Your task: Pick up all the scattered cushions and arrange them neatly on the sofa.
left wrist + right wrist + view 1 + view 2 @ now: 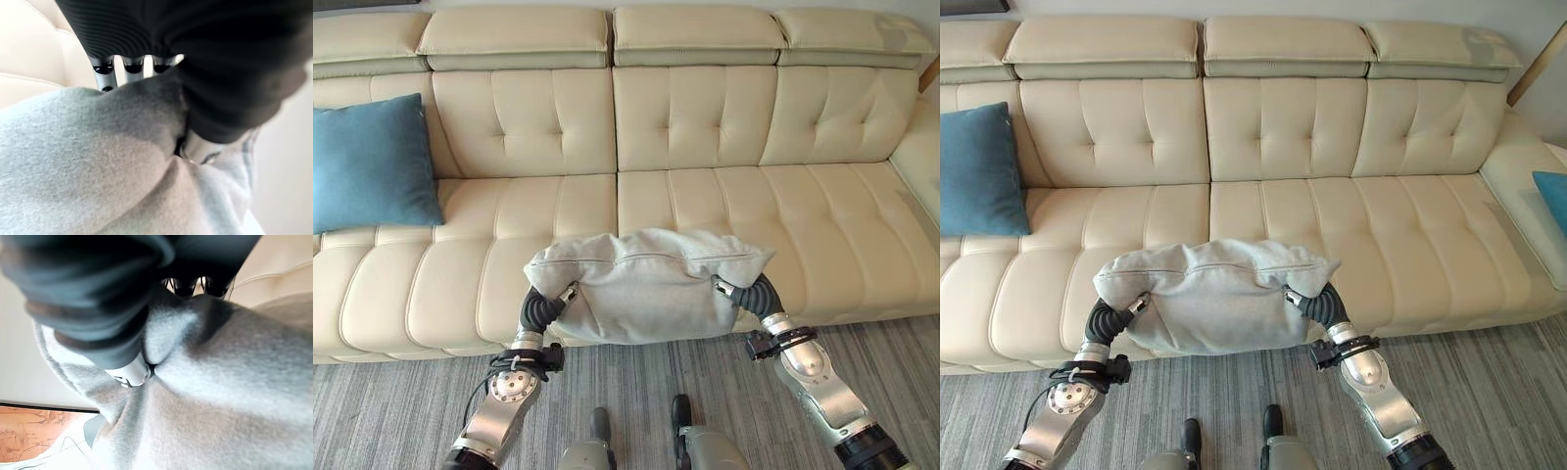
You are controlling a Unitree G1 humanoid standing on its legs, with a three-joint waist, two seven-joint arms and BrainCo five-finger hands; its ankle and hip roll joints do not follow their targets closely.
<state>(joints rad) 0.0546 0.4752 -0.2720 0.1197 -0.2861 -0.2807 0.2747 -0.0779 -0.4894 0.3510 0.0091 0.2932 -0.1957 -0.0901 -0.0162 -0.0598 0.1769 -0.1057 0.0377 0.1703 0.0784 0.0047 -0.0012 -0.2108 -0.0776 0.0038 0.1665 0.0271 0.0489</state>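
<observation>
Grey fabric cushion hung between two robot hands over the near edge of the cream sofa.
Left robot hand and right robot hand each pinched a side; the cushion looked soft, light, sagging.

Cream tufted sofa, grey carpet

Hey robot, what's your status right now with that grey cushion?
Left hand and right hand both pinching the grey cushion, one at each side. Cushion held over the sofa seat's front edge. Blue cushion already propped at left; nothing blocking.
</observation>
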